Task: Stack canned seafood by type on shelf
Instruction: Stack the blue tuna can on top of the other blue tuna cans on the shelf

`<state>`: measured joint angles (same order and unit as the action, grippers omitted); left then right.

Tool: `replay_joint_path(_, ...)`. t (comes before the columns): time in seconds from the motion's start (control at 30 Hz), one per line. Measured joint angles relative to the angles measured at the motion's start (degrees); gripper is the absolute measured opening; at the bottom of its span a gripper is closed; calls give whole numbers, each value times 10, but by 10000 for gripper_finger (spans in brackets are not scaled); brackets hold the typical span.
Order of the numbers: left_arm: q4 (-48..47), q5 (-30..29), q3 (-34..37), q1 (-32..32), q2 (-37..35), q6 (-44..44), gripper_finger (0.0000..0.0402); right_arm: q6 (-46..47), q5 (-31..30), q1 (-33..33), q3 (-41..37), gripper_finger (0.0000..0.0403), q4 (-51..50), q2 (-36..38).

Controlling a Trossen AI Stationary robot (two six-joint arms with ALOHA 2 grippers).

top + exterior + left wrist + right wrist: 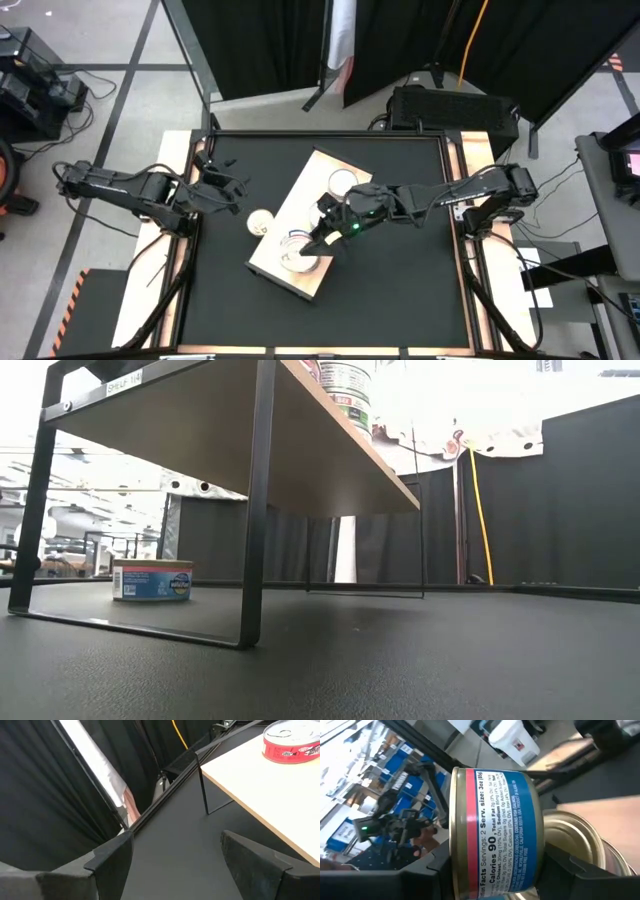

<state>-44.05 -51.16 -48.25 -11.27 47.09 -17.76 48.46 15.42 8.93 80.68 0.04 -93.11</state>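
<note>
We are looking down on the black surface point(400, 300), where the shelf point(300, 215) is sitting at an angle near the middle. The right end effector point(322, 243) is reaching over the shelf's near end, pinching a tin with a blue and red label point(495, 832) between its fingers; the tin is roughly upright in the grip, just above other tins with silvery lids point(577, 837) resting on the shelf. Another tin with a red label point(291, 741) is sitting toward the shelf's far end. One tin point(261, 222) is lying on the surface just beside the shelf's left edge; the low view is showing it past the shelf's black leg point(252, 540). The left end effector point(238, 186) is waiting at the surface's left side, its fingers point(107, 857) spread wide and holding nothing.
</note>
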Motion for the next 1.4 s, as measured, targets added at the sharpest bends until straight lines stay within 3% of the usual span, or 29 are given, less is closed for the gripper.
replay_joint_path(0.67,1,4,0,0,-2,20,299,62,33,-8,0,194,-20,-4)
replay_joint_path(1.4,1,18,0,0,-1,20,299,69,75,-22,1,204,-51,-2)
